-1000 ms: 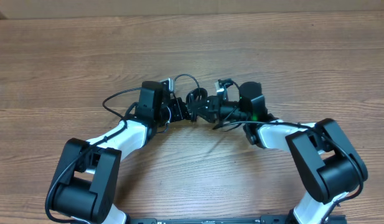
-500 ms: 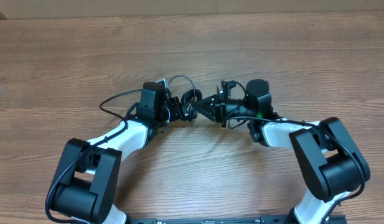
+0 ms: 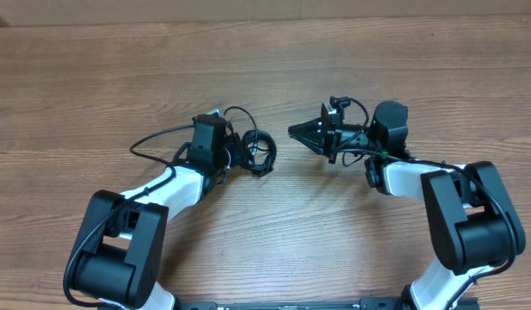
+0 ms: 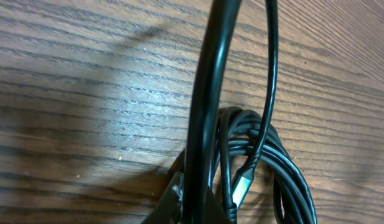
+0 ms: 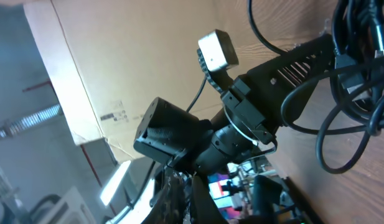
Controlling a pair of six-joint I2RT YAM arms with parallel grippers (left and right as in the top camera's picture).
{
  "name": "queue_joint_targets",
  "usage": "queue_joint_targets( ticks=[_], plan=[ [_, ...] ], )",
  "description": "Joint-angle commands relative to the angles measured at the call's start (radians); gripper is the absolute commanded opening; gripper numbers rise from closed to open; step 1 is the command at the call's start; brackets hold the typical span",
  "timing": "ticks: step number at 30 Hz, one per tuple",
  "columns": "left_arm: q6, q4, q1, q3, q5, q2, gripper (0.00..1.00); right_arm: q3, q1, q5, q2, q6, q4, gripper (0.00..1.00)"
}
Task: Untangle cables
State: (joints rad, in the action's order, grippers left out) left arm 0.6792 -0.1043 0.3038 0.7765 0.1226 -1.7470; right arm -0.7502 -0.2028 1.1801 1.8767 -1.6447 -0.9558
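Your left gripper (image 3: 248,157) sits near the middle of the table (image 3: 265,60), its jaws clenched on a strand of the cables (image 3: 263,148). Their coiled bundle rests on the wood just beside the fingertips, and a silver plug end (image 4: 241,185) shows within the coil. Your right gripper (image 3: 296,131) points at the bundle from the right, apart from it, jaws pressed together.

My right claw (image 3: 293,131) has pulled away rightward from my left claw (image 3: 248,158), leaving the cables (image 3: 262,146) bunched at the left one
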Motion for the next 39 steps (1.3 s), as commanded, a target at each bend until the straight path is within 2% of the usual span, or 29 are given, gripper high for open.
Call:
queue_joint_targets(
  ticks=[1,2,3,4,7,9,15,24,29,37,39],
  plan=[
    [0.006,-0.007,-0.002,-0.006,-0.017,-0.005,0.04,-0.008,-0.016,0.035,-0.014,0.085,0.018,0.06],
    [0.006,-0.009,-0.002,-0.006,-0.015,-0.005,0.04,-0.008,-0.026,0.035,-0.014,0.105,0.043,0.11],
    [0.005,-0.012,-0.002,-0.006,-0.004,-0.005,0.04,-0.008,-0.037,0.034,-0.014,0.134,0.080,0.21],
    [0.005,-0.013,-0.003,-0.006,0.005,-0.005,0.04,-0.008,-0.041,0.033,-0.014,0.153,0.104,0.26],
    [-0.005,-0.014,-0.003,-0.006,0.032,-0.005,0.04,-0.008,-0.061,0.020,-0.014,0.271,0.242,0.38],
    [-0.010,-0.014,-0.003,-0.006,0.054,-0.005,0.04,-0.008,-0.067,-0.001,-0.014,0.338,0.324,0.41],
    [-0.029,-0.020,-0.021,-0.006,0.146,-0.005,0.04,-0.008,-0.069,-0.081,-0.014,0.450,0.495,0.41],
    [-0.082,-0.021,-0.035,-0.006,0.273,-0.005,0.04,-0.008,-0.141,-0.204,-0.014,0.475,0.550,0.42],
    [-0.116,-0.028,-0.035,-0.006,0.333,-0.005,0.04,-0.009,-0.187,-0.284,-0.014,0.456,0.550,0.42],
    [-0.163,-0.028,-0.035,-0.006,0.420,-0.005,0.04,-0.009,-0.218,-0.405,-0.014,0.348,0.546,0.42],
    [-0.172,-0.028,-0.035,-0.006,0.431,-0.005,0.05,-0.009,-0.218,-0.425,-0.014,0.323,0.545,0.46]
  ],
)
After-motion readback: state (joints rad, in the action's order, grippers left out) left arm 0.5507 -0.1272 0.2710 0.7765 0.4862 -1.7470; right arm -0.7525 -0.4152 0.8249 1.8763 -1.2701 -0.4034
